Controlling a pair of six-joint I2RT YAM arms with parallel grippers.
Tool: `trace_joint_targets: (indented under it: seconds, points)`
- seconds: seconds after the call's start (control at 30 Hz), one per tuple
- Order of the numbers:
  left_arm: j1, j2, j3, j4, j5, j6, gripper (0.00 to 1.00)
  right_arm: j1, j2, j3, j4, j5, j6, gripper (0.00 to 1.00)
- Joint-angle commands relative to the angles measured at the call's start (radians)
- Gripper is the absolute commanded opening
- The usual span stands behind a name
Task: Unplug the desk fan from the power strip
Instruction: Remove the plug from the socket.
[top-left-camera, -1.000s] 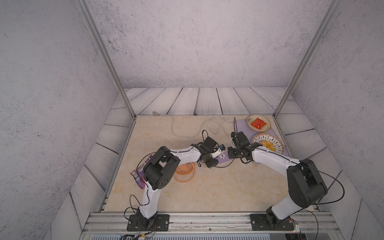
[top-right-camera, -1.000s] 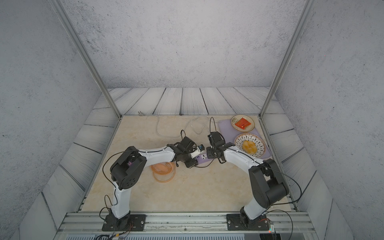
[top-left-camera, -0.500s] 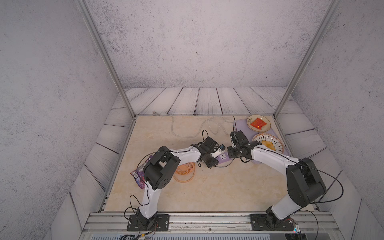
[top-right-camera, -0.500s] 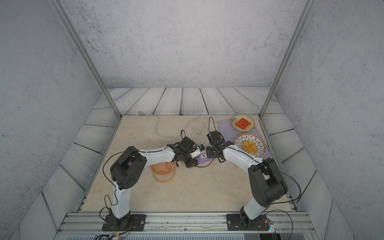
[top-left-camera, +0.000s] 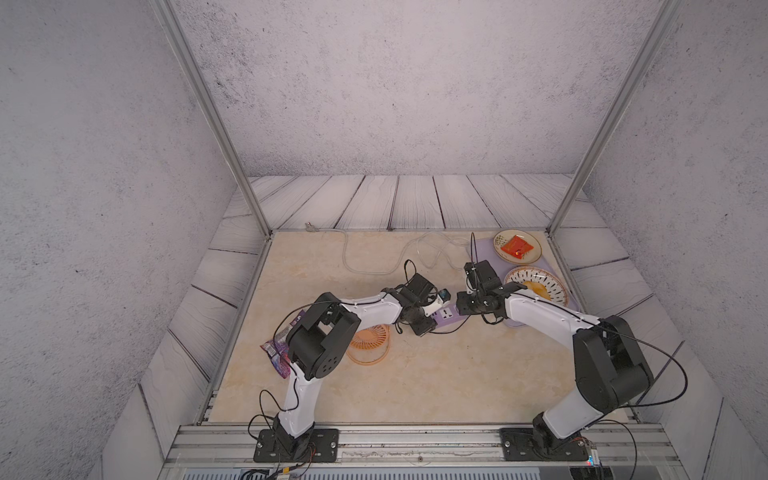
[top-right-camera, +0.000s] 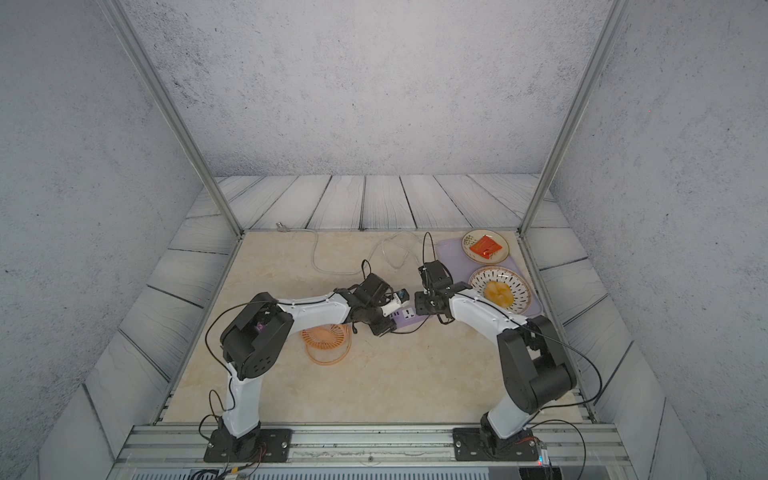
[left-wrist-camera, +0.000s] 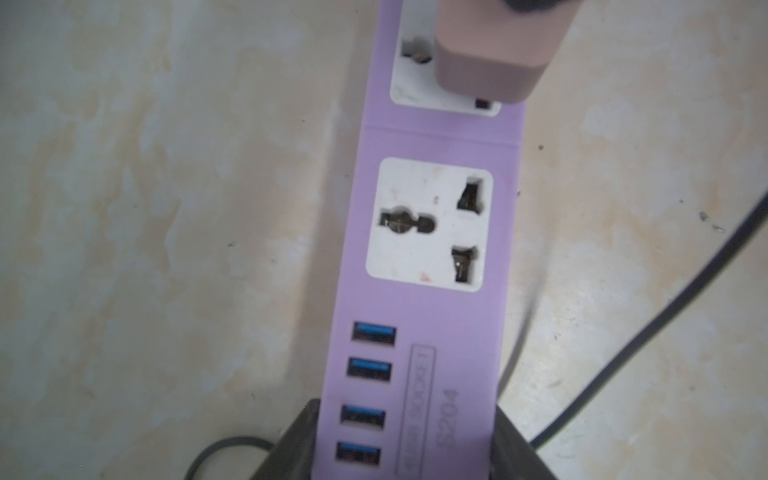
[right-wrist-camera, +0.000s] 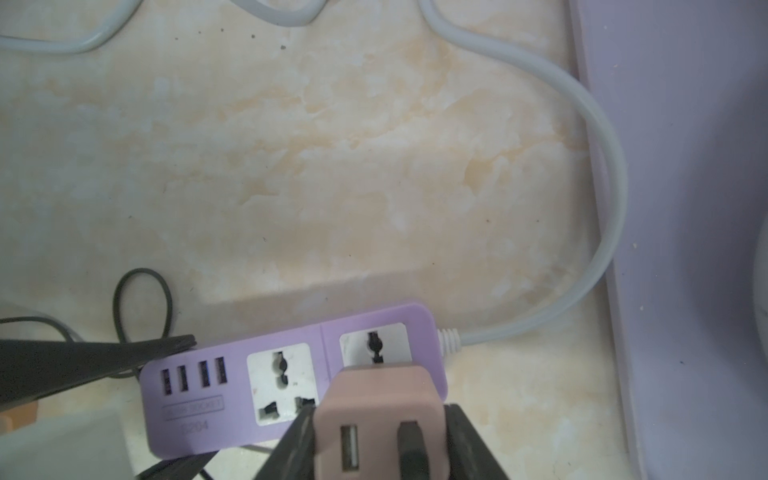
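Right wrist view: right claw (right-wrist-camera: 380, 436) is gripping the fan plug (right-wrist-camera: 374, 399); left claw (left-wrist-camera: 407, 444) is clamping the power strip (left-wrist-camera: 419, 307).

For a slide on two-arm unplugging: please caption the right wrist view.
Right gripper clamps the plug cube at the end socket of the power strip; left gripper pinches it by the USB ports.

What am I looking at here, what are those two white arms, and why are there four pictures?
Two white robot arms stand at a beige marbled tabletop. Two pictures look down from overhead; two come from cameras on the wrists. The left gripper clamps a lavender plastic power strip at its USB end. The right gripper pinches the pinkish-beige plug cube at the end socket. The round orange plastic desk fan rests nearby. Two plates sit on a pale-purple tray.
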Motion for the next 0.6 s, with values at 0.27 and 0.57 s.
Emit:
trace_joint_targets:
  seconds: [0.27, 0.57]
  points:
    - [0.004, 0.025, -0.010, 0.046, -0.012, -0.050, 0.00, 0.072, -0.012, 0.019, -0.037, -0.020, 0.030, 0.09]
    - [0.002, 0.027, -0.010, 0.055, -0.018, -0.056, 0.00, 0.106, -0.032, -0.002, -0.005, -0.020, 0.034, 0.08]
